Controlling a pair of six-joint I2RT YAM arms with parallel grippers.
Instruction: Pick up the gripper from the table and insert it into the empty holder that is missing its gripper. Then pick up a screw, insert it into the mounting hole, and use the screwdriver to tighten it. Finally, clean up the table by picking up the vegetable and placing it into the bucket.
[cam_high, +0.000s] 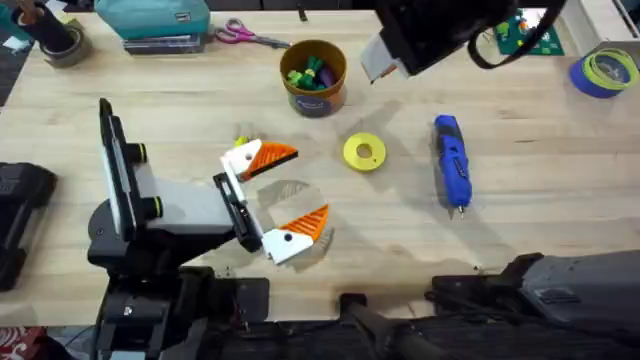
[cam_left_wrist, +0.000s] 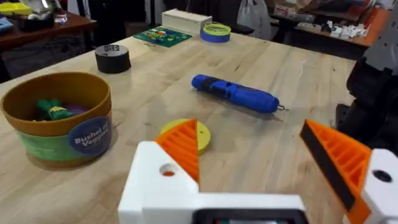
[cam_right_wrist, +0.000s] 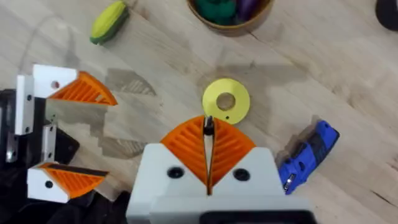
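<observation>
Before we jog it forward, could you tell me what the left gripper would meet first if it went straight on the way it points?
Probably the yellow disc, lying just ahead of the open left gripper; the blue screwdriver lies beyond it. Depth is uncertain, so it might pass just above the flat disc.

wooden table (cam_high: 540, 230) with screwdriver (cam_high: 451, 162), bucket (cam_high: 313, 76)

Overhead cam looks down on the whole table (cam_high: 400, 230), left wrist cam sits low skimming across it, right wrist cam hangs high looking straight down, and all three catch the yellow disc (cam_high: 364, 152) and screwdriver (cam_high: 451, 163).
</observation>
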